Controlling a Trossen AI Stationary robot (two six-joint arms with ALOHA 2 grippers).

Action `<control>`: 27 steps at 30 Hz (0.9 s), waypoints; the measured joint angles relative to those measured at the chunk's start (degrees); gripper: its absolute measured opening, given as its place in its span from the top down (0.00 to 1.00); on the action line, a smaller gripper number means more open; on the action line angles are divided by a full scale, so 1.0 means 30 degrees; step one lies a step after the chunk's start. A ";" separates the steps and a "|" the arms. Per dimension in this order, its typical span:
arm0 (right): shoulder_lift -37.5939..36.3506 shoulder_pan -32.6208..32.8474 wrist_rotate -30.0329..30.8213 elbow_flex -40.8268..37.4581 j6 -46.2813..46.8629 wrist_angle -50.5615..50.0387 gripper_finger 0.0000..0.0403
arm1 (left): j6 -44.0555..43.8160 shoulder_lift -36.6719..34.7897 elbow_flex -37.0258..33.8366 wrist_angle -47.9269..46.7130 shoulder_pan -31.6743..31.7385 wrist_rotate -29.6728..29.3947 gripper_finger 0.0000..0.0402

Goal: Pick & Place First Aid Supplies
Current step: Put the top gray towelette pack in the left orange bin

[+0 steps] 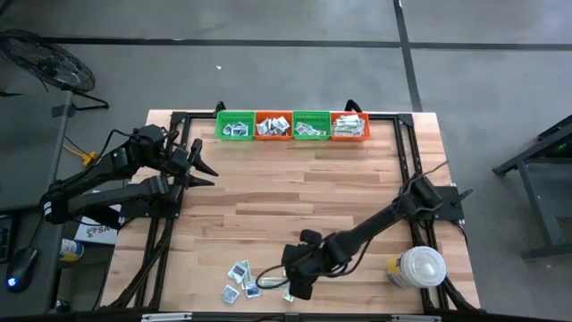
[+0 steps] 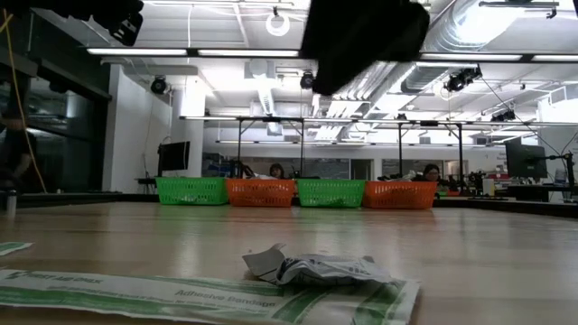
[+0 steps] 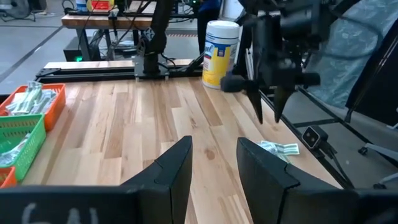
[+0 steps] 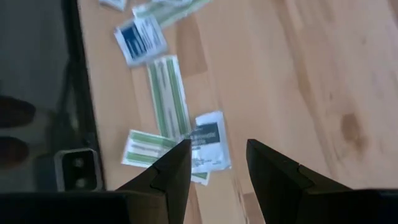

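Hovering over the near edge of the table [image 1: 295, 197], the right gripper [image 1: 299, 284] has its fingers [image 4: 171, 168] apart with nothing between them, just above the loose packets [image 1: 239, 273]. Its wrist view alone shows them closely: a white square packet [image 4: 208, 140] with a dark label lies right ahead of the fingertips, overlapping pale-green strips [image 4: 166, 93], with a blue-marked square [image 4: 140, 38] farther off. From above these are only small pale specks. The low view adds a crumpled packet [image 2: 312, 266] lying on a long green-printed strip [image 2: 181, 293], and the four baskets [image 2: 280, 191], green and orange by turns, along the far edge. From above, the baskets already hold packets. The left gripper [image 1: 198, 165] waits over the table's far left part, fingers apart and empty
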 joint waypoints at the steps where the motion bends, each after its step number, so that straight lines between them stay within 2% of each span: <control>1: 0.0239 0.0052 0.0005 0.0000 -0.0005 -0.0027 0.63 | -0.0095 0.0000 0.0000 0.0000 0.0007 0.0000 0.69; 13: 0.2288 0.0736 -0.0633 0.0000 -0.1246 0.0460 0.63 | -0.0199 0.0005 0.0000 -0.0005 0.0000 -0.0007 0.69; 27: 0.3670 0.0817 0.0367 0.0007 -0.1137 0.0619 0.63 | -0.0218 0.0003 0.0000 -0.0029 0.0000 -0.0022 0.69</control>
